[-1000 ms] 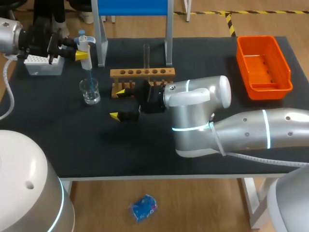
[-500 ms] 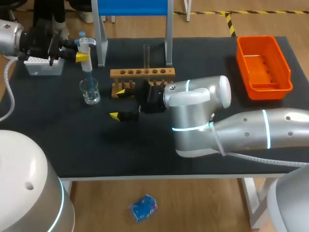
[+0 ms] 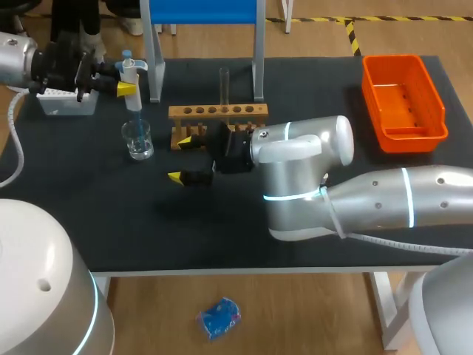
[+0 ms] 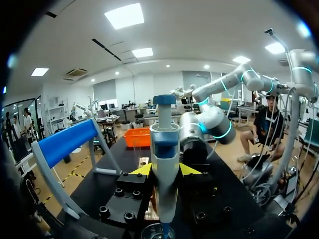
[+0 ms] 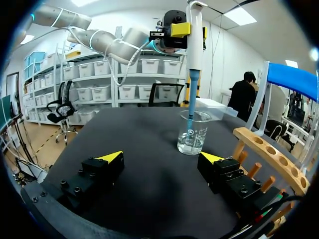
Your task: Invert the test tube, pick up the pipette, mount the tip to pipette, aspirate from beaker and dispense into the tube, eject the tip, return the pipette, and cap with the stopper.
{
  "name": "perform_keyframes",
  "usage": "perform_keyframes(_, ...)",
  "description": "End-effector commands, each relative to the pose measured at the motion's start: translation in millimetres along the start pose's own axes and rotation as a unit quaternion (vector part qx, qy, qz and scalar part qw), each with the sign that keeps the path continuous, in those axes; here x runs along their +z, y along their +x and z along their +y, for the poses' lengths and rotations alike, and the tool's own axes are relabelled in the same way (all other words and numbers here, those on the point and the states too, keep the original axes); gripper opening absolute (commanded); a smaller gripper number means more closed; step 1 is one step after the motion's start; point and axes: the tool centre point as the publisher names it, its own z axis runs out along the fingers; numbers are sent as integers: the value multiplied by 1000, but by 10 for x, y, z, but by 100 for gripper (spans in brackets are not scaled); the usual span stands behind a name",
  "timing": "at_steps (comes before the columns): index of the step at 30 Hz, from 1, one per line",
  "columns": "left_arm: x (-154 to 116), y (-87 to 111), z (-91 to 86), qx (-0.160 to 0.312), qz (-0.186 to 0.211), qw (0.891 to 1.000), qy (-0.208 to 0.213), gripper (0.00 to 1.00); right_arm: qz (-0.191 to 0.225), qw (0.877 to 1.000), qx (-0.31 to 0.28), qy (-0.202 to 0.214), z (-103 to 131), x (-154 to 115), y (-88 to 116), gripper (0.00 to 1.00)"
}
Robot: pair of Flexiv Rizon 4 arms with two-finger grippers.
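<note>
From above, our left gripper [image 3: 124,78] clamps the white-and-blue pipette [image 3: 131,74] upright over the beaker [image 3: 138,139]. At our left wrist, that gripper pinches the pipette's body from both sides. At our right wrist, the blue tip [image 5: 191,107] dips into the glass beaker (clear liquid inside), while our right gripper [image 5: 162,158] gapes wide on nothing.

A black tabletop [image 3: 148,222] carries an orange bin [image 3: 405,137] at 2 o'clock near the far right corner, lying open side up and well apart from everything else. Just past the middle, toward 12 o'clock, stands a wooden rack [image 3: 218,112] with a row of round holes along its top bar, and right behind it a stand [image 3: 203,11] with a blue top panel on two grey legs. A white box [image 3: 66,103] sits at 10 o'clock by the left edge.
</note>
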Motion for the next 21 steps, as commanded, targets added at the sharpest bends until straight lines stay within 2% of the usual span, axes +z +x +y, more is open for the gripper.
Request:
perform_keyframes(1, 3, 21, -15, 0, -2, 1000, -1, 0, 0, 1000, 0, -1, -3, -12, 2, 100)
perform_keyframes(12, 3, 21, -15, 0, -2, 1000, -1, 0, 0, 1000, 0, -1, -3, -12, 2, 100)
perform_keyframes(21, 3, 21, -15, 0, -2, 1000, -1, 0, 4, 1000, -15, 3, 397, -353, -61, 100)
